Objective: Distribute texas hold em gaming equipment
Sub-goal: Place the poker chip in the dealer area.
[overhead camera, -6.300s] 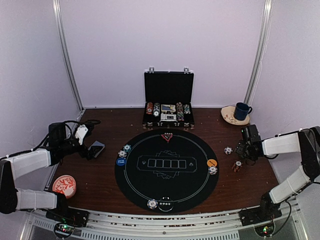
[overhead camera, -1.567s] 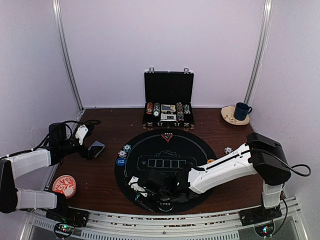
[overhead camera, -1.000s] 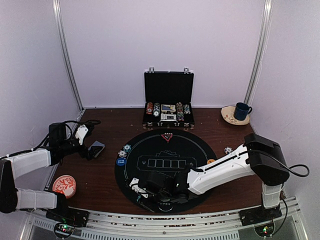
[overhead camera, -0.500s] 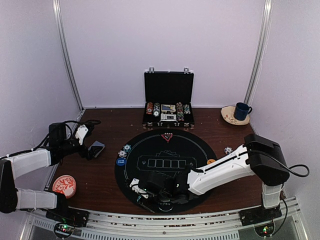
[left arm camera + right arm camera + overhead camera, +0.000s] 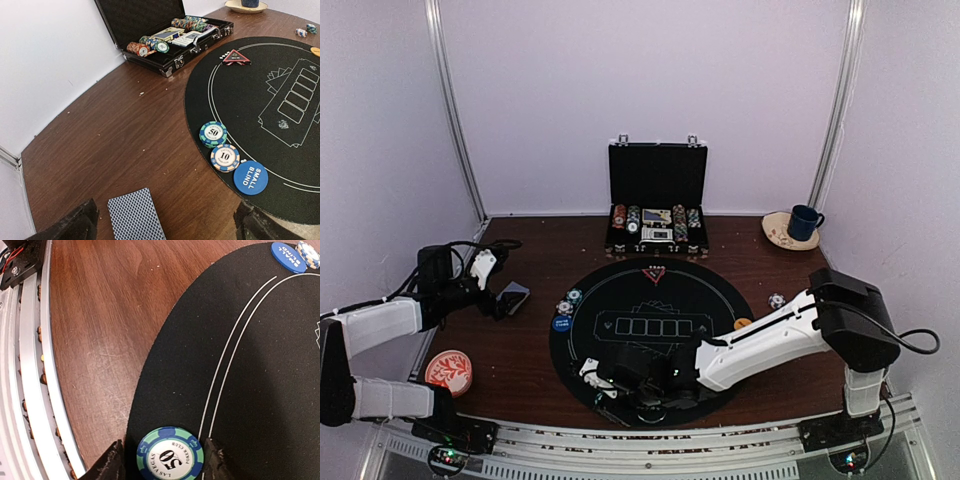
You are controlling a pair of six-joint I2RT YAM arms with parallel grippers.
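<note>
**Chips mostly out, cards not dealt yet**

From the top view, my right arm (image 5: 760, 340) reaches low across the bottom of the round black mat (image 5: 710, 290). My left arm (image 5: 380, 325) waits at the left, by the pack of cards (image 5: 512, 297) on the table (image 5: 535, 255). Two small stacks of chips stand on the bare wood at the right, off the mat. The orange button (image 5: 744, 324) sits on the mat's right edge.

In the left wrist view, my left fingers (image 5: 75, 225) are wide apart and hold nothing. The pack of cards lies between them at the bottom. On the mat's edge sit a teal chip (image 5: 213, 133), a white chip (image 5: 225, 157) and the blue button (image 5: 250, 177). The red triangle (image 5: 236, 57) is at the top, near the open case (image 5: 175, 40).

In the right wrist view, my right fingers (image 5: 112, 465) stand apart on both sides of a flat "50" chip (image 5: 170, 455). It rests on the mat's edge, and I see a small gap on its left.

I think the chips are nearly shared out. The two small stacks and all the cards are left to do.
</note>
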